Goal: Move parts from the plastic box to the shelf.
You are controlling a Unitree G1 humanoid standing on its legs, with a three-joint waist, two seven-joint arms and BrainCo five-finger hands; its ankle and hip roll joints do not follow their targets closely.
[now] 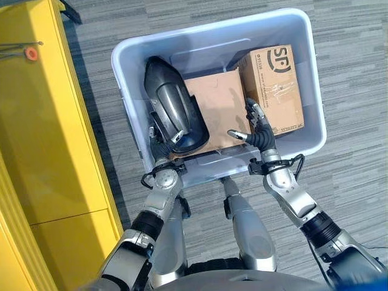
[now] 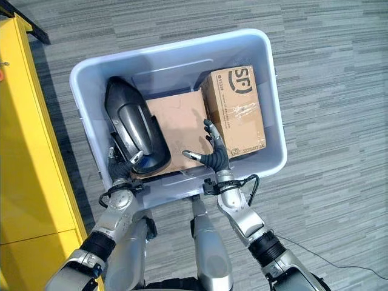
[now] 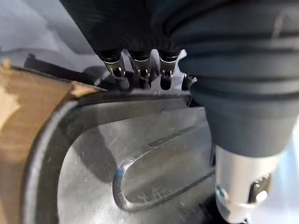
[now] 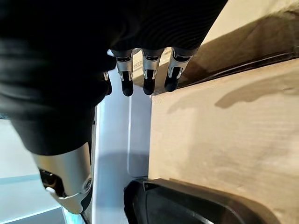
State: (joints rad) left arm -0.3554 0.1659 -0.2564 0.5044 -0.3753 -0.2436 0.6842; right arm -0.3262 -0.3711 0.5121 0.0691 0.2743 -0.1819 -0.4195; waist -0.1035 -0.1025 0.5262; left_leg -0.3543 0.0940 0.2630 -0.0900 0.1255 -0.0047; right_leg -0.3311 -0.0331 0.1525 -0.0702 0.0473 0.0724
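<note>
Centrally, a glossy black moulded shell part (image 1: 173,109) with a tapered nose lies in the pale plastic box (image 1: 128,91), partly over a flat cardboard box (image 1: 219,109) beside a taller printed carton (image 1: 273,88). Left hand (image 1: 159,147) at the shell's near end, fingers spread. Right hand (image 1: 257,130) spread above the cardboard. Yellow shelf (image 1: 42,133) stands at left on grey striped carpet (image 1: 351,79).

A grey striped carpet floor (image 1: 345,91) runs under everything. On its left side stands a yellow cabinet (image 1: 48,139) with a small orange disc (image 1: 31,53).
</note>
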